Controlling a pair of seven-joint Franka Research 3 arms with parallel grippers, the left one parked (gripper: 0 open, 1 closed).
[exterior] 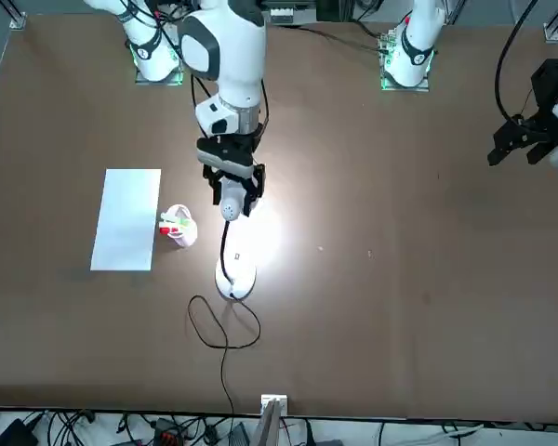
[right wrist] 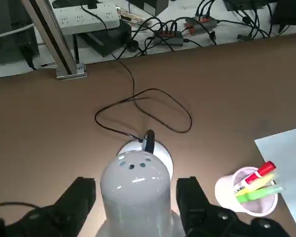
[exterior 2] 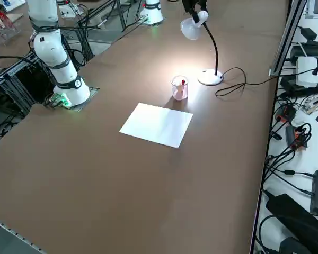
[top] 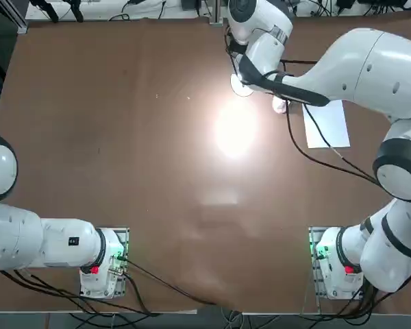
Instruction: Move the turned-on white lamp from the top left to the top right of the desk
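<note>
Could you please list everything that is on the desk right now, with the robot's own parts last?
lamp: one, white, lit, round base near the desk's far edge, head between the fingers of the right hand
lamp cord: one, black, looped on the desk from the base toward the far edge
pen cup: one, clear, with red, yellow and green pens, between the lamp and the paper
paper sheet: one, white, flat, beside the cup
desk: one, brown, under everything
right hand: one, black fingers open on either side of the lamp head
</note>
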